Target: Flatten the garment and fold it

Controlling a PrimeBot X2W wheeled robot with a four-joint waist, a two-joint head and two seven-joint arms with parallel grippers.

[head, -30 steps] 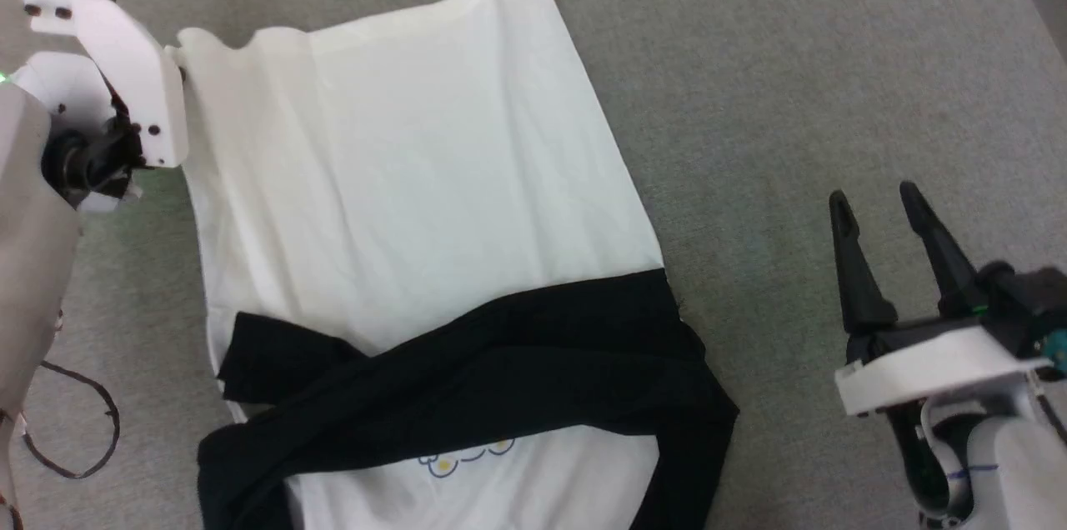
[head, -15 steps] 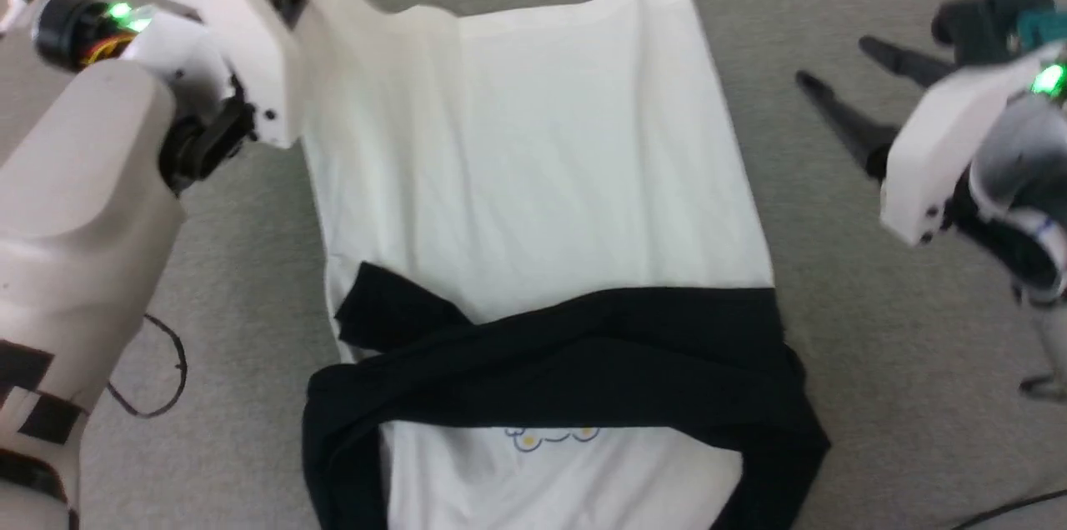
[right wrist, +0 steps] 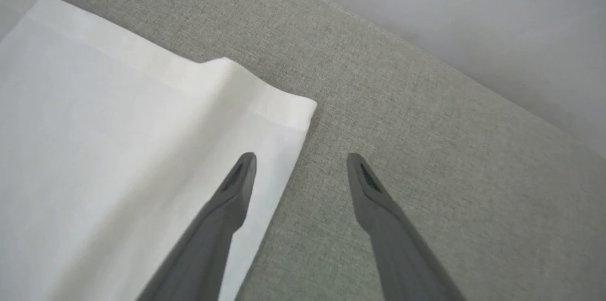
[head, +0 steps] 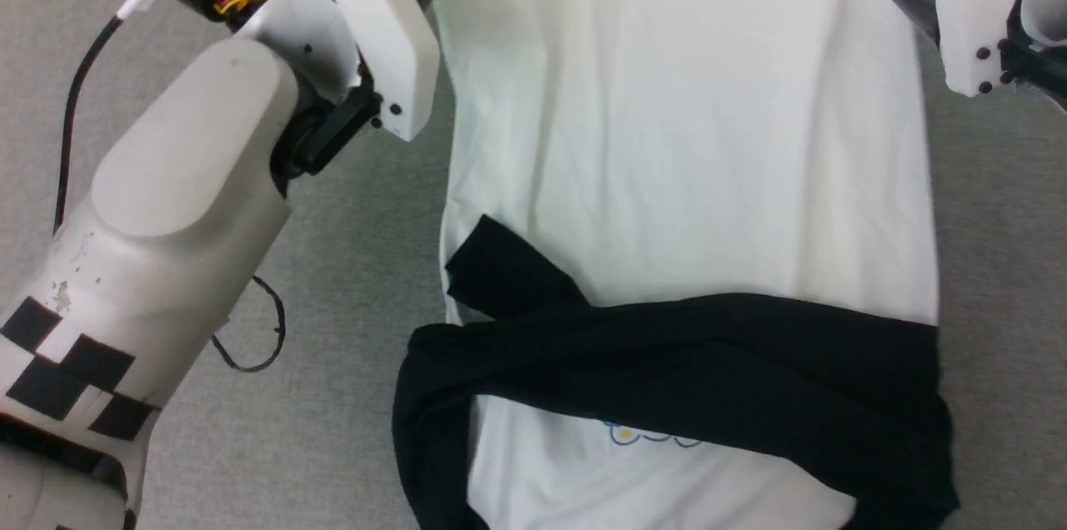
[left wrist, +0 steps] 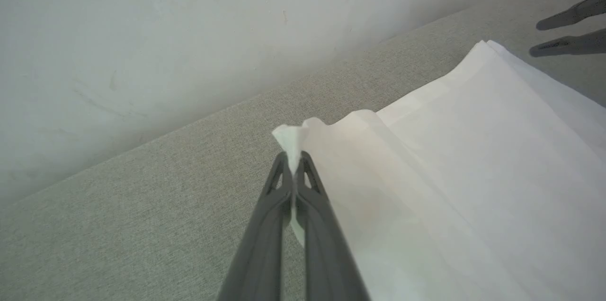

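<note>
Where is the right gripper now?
In the right wrist view, the right gripper is open at the far right corner of the garment, one finger over white cloth, the other over the grey surface.

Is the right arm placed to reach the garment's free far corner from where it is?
Probably yes: the right gripper hangs open right beside that corner of the garment, one finger over the cloth, one over bare grey cushion, nothing between.

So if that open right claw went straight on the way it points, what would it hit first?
Probably the shirt's hem corner, since the right gripper straddles its edge; otherwise the grey fabric surface just beside it. Depth is hard to judge.
</note>
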